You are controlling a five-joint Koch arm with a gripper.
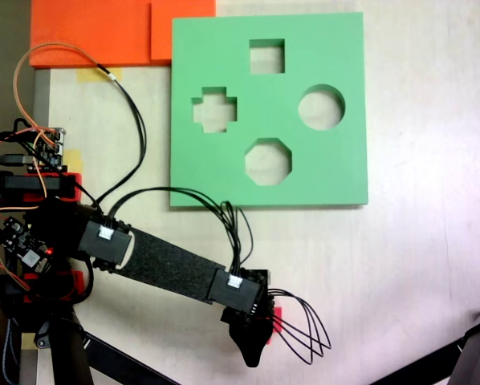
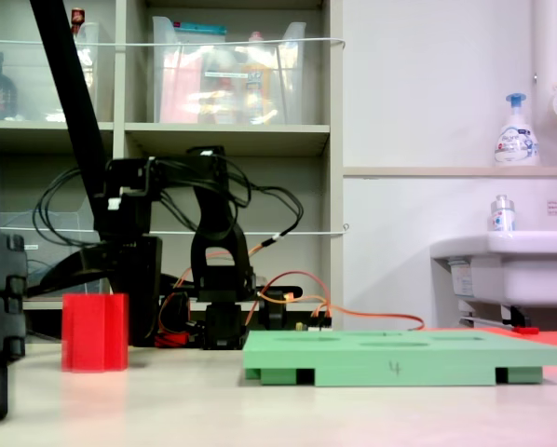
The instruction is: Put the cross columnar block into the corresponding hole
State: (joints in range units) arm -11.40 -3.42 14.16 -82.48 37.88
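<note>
- The cross columnar block (image 2: 94,331) stands upright on the surface (image 1: 416,265), well apart from the green foam board (image 2: 400,356). From above only a red sliver of it (image 1: 278,320) shows, just beside the black wrist housing.
- The gripper (image 1: 254,346) hangs over that same part of the surface, pointing toward the lower frame edge in the top-down fixed view. From the side its black body (image 2: 139,279) drops directly beside the block, seemingly against it.
- State of the jaws: open. From above one jaw sticks out past the housing; from the side the open jaw shows above the block. The jaws do not grip the block.
- The arm (image 1: 172,269) runs diagonally from its base at the left edge of the top-down view, with black cables looping over it.
- Beyond the arm, the green foam board lies flat on the surface.
- The corresponding hole (image 1: 214,109) sits at the board's left in the top-down view and is unfilled.
- Other cutouts on the board: an octagonal cutout (image 1: 268,161), a round cutout (image 1: 321,107) and a square cutout (image 1: 267,56).
- Farthest from the arm, an orange sheet (image 1: 95,32) lies against the board's upper left corner.
</note>
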